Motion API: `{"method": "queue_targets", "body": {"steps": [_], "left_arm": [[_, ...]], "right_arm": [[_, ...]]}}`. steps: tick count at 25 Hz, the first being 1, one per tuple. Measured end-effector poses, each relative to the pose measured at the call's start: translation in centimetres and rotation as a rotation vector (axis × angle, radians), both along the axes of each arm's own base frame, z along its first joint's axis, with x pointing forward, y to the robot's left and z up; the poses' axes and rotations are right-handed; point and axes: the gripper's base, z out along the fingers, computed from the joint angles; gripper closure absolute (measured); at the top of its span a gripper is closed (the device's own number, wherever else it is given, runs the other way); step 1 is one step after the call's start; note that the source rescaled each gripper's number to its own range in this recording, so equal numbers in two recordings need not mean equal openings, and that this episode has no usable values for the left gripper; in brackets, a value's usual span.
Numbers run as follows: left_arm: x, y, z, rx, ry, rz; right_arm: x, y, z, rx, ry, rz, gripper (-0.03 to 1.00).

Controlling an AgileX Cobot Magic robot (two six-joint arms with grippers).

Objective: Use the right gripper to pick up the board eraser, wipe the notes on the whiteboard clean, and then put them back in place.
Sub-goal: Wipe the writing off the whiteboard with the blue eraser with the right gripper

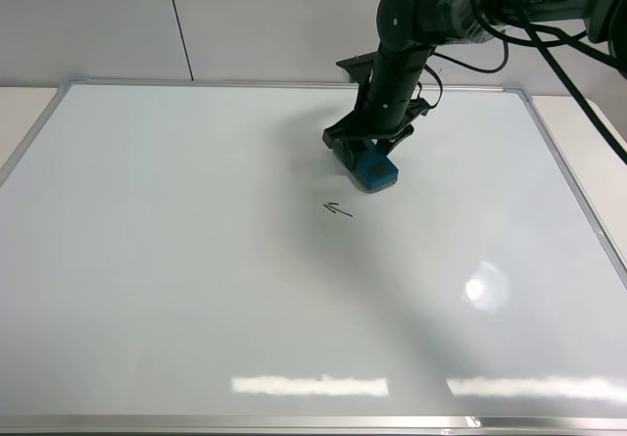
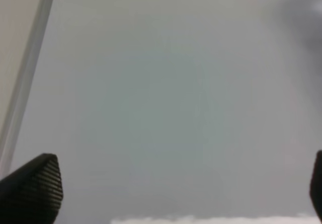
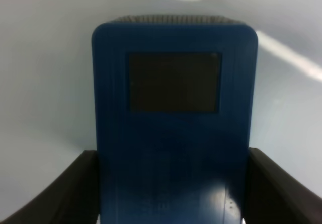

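The right gripper (image 1: 364, 154) is shut on the teal-blue board eraser (image 1: 374, 171) and presses it onto the whiteboard (image 1: 196, 260) a little above the middle. In the right wrist view the eraser (image 3: 173, 133) fills the frame between the two black fingers (image 3: 65, 194), with one dark grey patch showing. The notes (image 1: 338, 209) are a small black arrow-like scribble just in front and left of the eraser. The left gripper (image 2: 171, 183) is open over bare whiteboard, only its fingertips (image 2: 32, 186) showing in the left wrist view.
The whiteboard's silver frame (image 1: 578, 201) runs along the right side, and its left frame edge (image 2: 25, 78) shows in the left wrist view. Glare spots (image 1: 480, 287) lie on the board's front right. The right arm (image 1: 470, 10) reaches in from the upper right.
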Motion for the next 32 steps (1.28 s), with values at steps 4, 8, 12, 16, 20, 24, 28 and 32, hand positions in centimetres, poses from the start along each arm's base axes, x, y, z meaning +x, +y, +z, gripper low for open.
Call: {"method": "queue_targets", "body": {"steps": [4,8,12,16,20,24,28,32], "left_arm": [[0.0,0.0,0.0,0.0,0.0,0.0],[0.0,0.0,0.0,0.0,0.0,0.0],[0.0,0.0,0.0,0.0,0.0,0.0],[0.0,0.0,0.0,0.0,0.0,0.0],[0.0,0.0,0.0,0.0,0.0,0.0],[0.0,0.0,0.0,0.0,0.0,0.0],[0.0,0.0,0.0,0.0,0.0,0.0],[0.0,0.0,0.0,0.0,0.0,0.0]], "right_arm": [[-0.8,1.0,0.0,-0.008,0.029,0.053,0.95],[-2.6,3.5,0.0,-0.019,0.047,0.123,0.95],[-4.9,6.7,-0.1,-0.027,0.055,0.21,0.95],[-7.4,9.7,-0.1,-0.03,0.058,0.297,0.95],[-8.3,10.6,-0.2,-0.029,0.062,0.32,0.95],[-8.4,10.5,-0.2,-0.035,0.078,0.319,0.95],[-8.6,10.3,-0.1,-0.042,0.081,0.305,0.95],[-9.3,9.5,-0.3,-0.05,0.05,0.283,0.95]]}}
